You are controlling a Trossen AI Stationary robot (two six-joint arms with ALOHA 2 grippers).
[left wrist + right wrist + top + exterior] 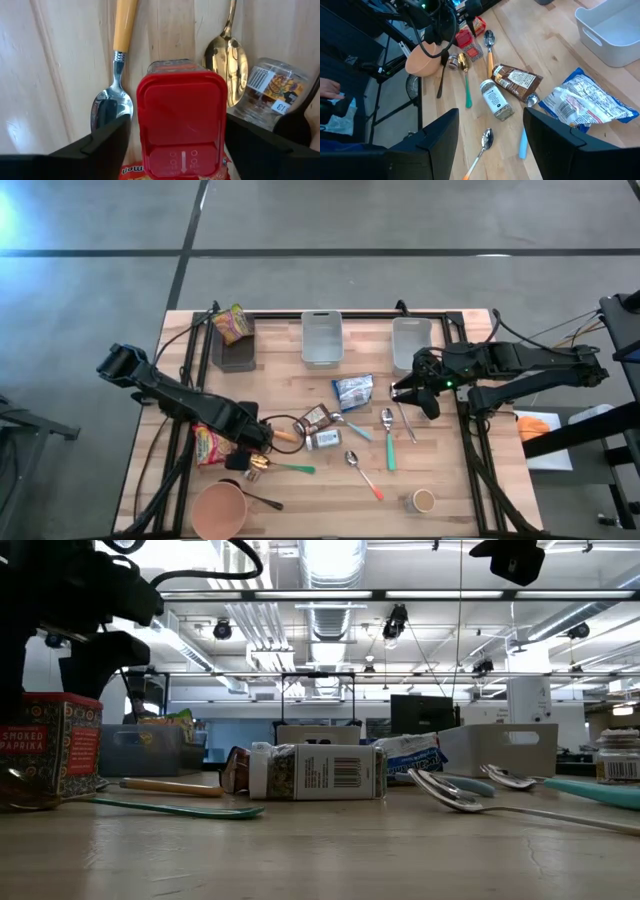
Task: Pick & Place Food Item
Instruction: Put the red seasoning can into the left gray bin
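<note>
Red-lidded paprika tin [181, 122] sits upright between the left tool's [243, 450] fingers, jaws wide either side, not yet gripping; looks lined up for a pick. Spoons just beyond. Right tool [418, 393] hovers over surface [450, 470] near bins, half open, empty, waiting.

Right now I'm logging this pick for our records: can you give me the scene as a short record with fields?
target: red-lidded spice tin, upright on the table
left gripper: straddling the tin, fingers either side of the lid
right gripper: open, waiting near the clear bins
beside tin: orange-handled spoon, gold spoon, small jar
bins: dark bin holding a snack bag; two clear bins along the far edge
</note>
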